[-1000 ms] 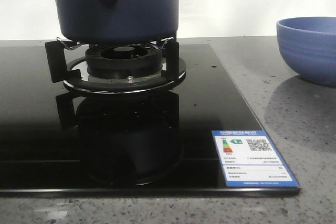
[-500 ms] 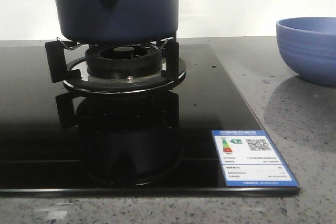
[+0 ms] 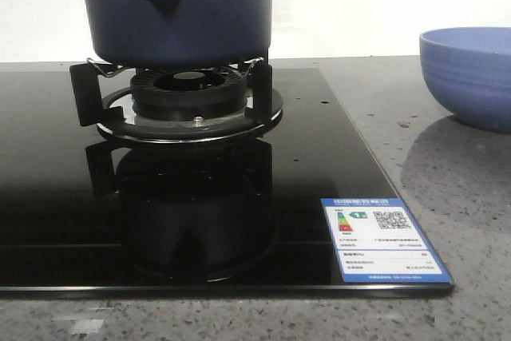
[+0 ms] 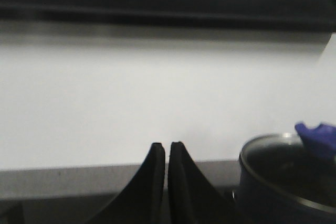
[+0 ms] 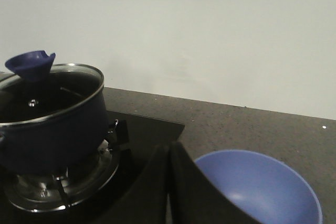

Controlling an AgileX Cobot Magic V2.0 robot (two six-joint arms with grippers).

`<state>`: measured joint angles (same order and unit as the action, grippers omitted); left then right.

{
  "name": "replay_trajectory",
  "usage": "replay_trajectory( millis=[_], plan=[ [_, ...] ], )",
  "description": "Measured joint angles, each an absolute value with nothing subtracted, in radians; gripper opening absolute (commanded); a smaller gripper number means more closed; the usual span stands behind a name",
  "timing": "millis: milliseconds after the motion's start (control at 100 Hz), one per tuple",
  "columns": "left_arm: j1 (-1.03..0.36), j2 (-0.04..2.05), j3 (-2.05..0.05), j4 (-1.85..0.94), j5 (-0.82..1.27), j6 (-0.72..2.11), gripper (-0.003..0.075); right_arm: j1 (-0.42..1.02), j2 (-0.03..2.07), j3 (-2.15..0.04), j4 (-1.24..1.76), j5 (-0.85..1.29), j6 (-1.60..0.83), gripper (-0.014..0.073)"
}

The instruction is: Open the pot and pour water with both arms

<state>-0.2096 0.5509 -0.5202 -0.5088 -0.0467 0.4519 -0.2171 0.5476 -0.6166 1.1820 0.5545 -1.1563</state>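
The pot sits on the burner of a black glass stove, its glass lid with a blue knob on top, so the opening step looks not yet begun. Both hands hang clear of it: the left hand and the right hand each have their fingers pressed together, holding nothing. Next, I judge, one hand must spread and take the knob (small, flared, likely slippery). The pot is matte, straight-walled and dark navy, steel-rimmed. A paler ribbed bowl stands well apart on the speckled grey table.
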Motion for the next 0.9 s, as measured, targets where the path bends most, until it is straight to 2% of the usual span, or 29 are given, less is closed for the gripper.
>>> replay_trajectory(
  millis=[190,370,900],
  plan=[
    [-0.21,0.401,-0.297,-0.637,-0.059,0.452,-0.002,-0.217,0.3,-0.367,1.189,0.482,-1.168,-0.0042],
    [-0.21,0.299,-0.217,-0.709,-0.07,0.452,-0.002,-0.217,0.162,-0.243,1.189,0.457,-1.169,-0.0042],
    [-0.21,0.291,-0.212,-0.728,-0.079,0.452,-0.002,-0.217,0.139,-0.224,1.192,0.453,-1.169,-0.0042]
  ],
)
